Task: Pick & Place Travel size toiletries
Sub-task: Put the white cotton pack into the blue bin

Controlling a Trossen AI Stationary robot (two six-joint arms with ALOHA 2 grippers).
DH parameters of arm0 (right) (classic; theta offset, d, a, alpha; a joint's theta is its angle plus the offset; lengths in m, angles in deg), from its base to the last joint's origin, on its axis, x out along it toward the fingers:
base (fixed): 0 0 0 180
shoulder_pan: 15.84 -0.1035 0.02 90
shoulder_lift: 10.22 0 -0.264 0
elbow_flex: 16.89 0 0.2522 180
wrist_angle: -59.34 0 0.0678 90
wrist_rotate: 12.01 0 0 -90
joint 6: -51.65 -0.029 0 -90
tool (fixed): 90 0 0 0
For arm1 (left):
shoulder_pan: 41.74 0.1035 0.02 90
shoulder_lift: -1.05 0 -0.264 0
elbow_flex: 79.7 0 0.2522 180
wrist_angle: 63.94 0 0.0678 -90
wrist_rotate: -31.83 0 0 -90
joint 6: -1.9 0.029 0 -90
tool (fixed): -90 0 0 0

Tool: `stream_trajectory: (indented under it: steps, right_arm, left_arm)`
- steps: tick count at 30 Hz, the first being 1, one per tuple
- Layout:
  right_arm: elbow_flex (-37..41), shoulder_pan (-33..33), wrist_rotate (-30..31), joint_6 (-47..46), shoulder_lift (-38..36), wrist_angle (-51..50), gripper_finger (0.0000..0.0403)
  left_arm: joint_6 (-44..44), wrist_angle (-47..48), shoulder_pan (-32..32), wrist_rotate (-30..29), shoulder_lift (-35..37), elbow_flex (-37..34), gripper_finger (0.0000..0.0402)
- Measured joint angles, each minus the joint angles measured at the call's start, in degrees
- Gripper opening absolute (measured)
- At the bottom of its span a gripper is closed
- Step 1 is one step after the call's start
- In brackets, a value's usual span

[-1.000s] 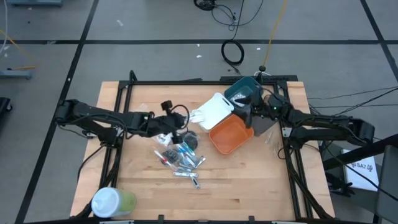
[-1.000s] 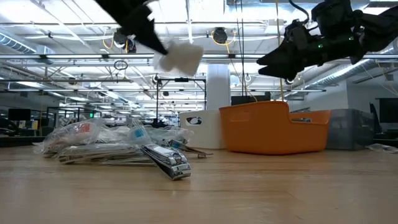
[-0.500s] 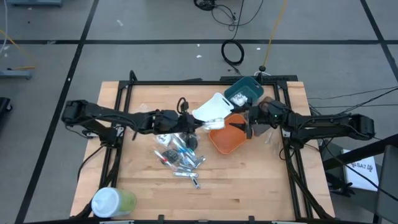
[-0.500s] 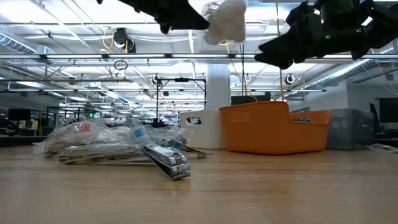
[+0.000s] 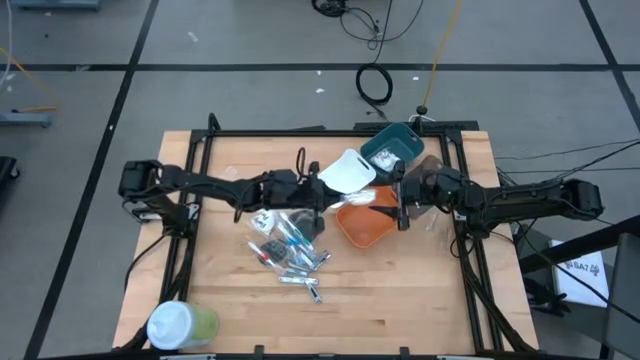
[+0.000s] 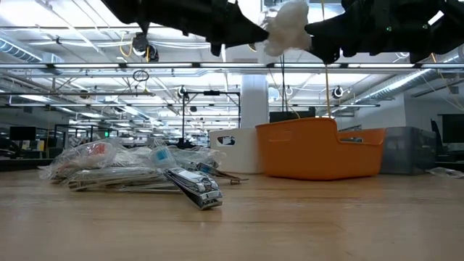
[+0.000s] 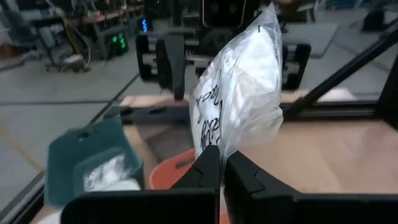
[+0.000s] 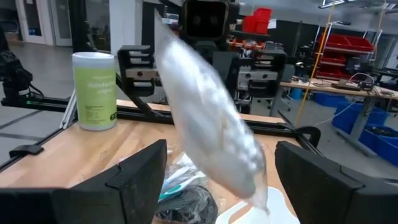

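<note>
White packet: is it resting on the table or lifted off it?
Lifted: the shut left gripper pinches the white packet high above the orange bin.

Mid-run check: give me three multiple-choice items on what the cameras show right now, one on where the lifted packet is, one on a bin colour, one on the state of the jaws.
1. Where is the white packet?
A. On the table by the pile
B. In the air between the two grippers
C. Inside the teal bin

2. What colour is the bin below the packet?
A. Orange
B. Teal
C. White

3. How do the jaws stand?
A. Both open
B. Left open, right shut
C. Left shut on the packet, right open

Answers:
1 B: the low view shows it well above the table, between the left gripper and the right gripper.
2 A: the high view shows the orange bin under it.
3 C: the left wrist view shows its jaws pinching the packet's edge; the right wrist view shows its jaws wide apart around the packet.
</note>
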Motion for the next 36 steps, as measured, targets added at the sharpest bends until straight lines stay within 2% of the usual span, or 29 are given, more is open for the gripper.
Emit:
stream_trajectory:
  steps: [7,13,19,29,32,36]
  right_arm:
    - [0.0,0.01,-0.02,0.61,0.0,0.17,0.0278]
    - [0.0,0.01,-0.18,0.63,1.97,1.57,0.0242]
    - [0.0,0.01,-0.18,0.77,6.88,6.55,0.0175]
    - [0.0,0.04,-0.32,3.48,7.08,7.11,0.003]
    - [0.0,0.04,-0.31,3.85,7.08,6.57,0.0026]
    - [0.0,0.04,-0.14,3.85,7.08,6.35,0.0029]
  left_arm:
    - [-2.24,-1.1,1.2,1.16,-2.49,0.87,0.0]
    - [-2.32,-1.31,1.26,1.84,-2.7,0.9,0.0]
    - [-2.01,-1.55,1.28,1.99,-2.7,0.9,0.0]
    - [-2.09,-1.45,1.26,1.73,-2.67,0.9,0.0003]
    - [-3.59,-1.12,1.26,1.71,-2.4,0.9,0.0028]
    - [-2.08,0.12,0.74,1.54,-0.97,0.92,0.0096]
